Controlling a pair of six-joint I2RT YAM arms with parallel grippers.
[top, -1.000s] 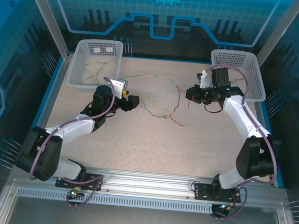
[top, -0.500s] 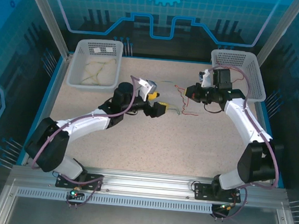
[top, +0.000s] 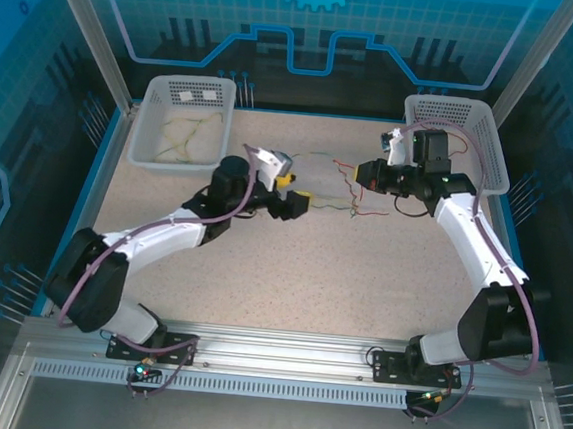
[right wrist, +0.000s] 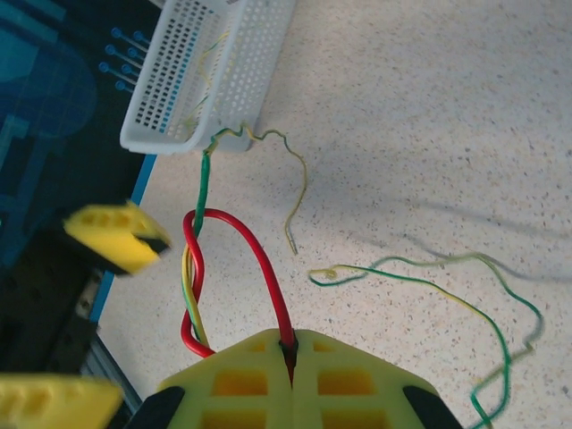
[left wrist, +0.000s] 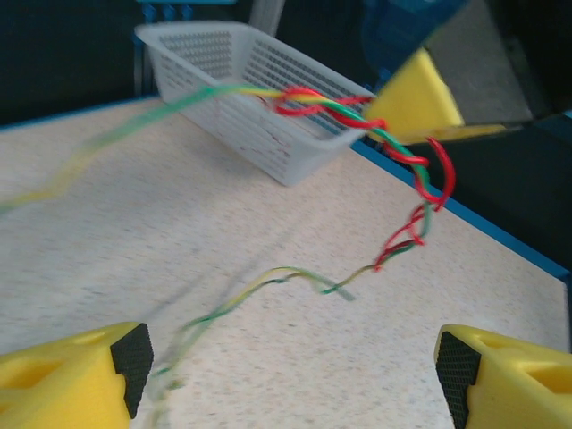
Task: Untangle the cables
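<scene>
Red and yellow-green cables (top: 341,191) hang tangled above mid table between the two grippers. My right gripper (top: 364,174) is shut on a red cable (right wrist: 243,239), which loops up from its fingertips (right wrist: 268,353) and twists round a yellow-green cable (right wrist: 189,295). In the left wrist view that twisted bundle (left wrist: 393,143) hangs in the air, with a loose yellow-green wire (left wrist: 295,279) on the table below. My left gripper (top: 298,200) stands open just left of the tangle, nothing between its fingers (left wrist: 76,375). Another yellow-green cable (right wrist: 429,281) lies flat on the table.
A white basket (top: 157,88) at the back left holds several pale wires. A second white basket (top: 496,142) stands at the back right, behind my right arm. Blue rails edge the speckled table (top: 361,281).
My left arm swung right from beside the left basket to the tangle, then eased back slightly. My right gripper kept its hold on the red cable and rose a little, lifting the tangle.
</scene>
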